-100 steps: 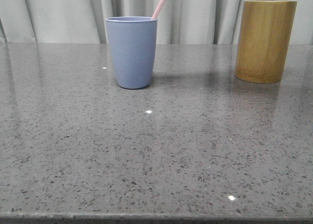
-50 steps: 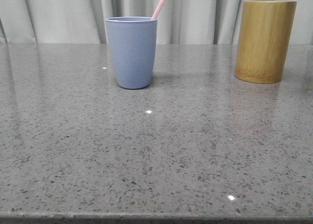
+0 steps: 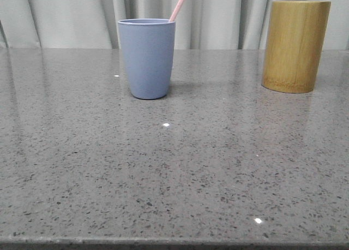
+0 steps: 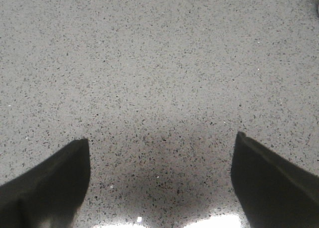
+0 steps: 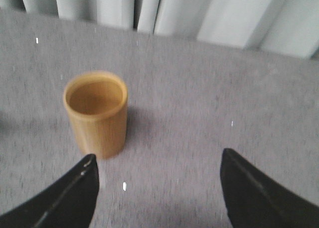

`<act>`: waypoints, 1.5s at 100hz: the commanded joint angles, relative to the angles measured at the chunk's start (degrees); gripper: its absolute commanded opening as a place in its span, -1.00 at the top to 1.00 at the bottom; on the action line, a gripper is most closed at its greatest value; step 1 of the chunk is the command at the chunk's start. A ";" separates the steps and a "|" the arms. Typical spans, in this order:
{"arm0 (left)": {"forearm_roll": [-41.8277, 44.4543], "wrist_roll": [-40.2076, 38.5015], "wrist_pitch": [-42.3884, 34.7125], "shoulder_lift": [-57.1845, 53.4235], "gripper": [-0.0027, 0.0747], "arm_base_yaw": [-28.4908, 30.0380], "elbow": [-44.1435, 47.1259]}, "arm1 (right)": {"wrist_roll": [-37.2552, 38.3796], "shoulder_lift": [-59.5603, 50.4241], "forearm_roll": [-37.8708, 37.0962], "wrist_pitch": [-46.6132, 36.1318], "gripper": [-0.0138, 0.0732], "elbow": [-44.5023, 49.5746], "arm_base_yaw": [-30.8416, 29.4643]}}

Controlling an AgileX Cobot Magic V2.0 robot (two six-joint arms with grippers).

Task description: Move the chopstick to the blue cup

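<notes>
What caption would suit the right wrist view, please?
Open right gripper above the table, the empty bamboo holder ahead.

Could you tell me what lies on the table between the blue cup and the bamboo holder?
Nothing: the front view shows bare countertop between the blue cup and bamboo holder.

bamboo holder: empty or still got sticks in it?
Empty as far as shown. The right wrist view looks down into the holder and shows only bare inner wall. A pink chopstick leans out of the blue cup.
</notes>
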 commanded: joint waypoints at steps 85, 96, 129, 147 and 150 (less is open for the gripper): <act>-0.63 -0.25 -2.96 -0.26 -0.51 0.03 -1.38 | 1.32 -21.30 -0.54 11.89 -0.31 15.76 -0.46; -0.63 -0.25 -2.96 -0.26 -0.32 0.03 -1.38 | 1.32 -21.30 -0.54 12.02 0.03 15.76 -0.46; -0.63 -0.25 -3.07 -0.26 0.92 0.03 -1.38 | 1.32 -21.30 -0.54 11.91 0.83 15.76 -0.46; -0.63 -0.25 -3.07 -0.26 0.98 0.03 -1.38 | 1.32 -21.30 -0.54 12.30 0.84 15.76 -0.46; -0.63 -0.25 -3.07 -0.26 0.98 0.03 -1.38 | 1.32 -21.30 -0.54 12.42 0.84 15.76 -0.46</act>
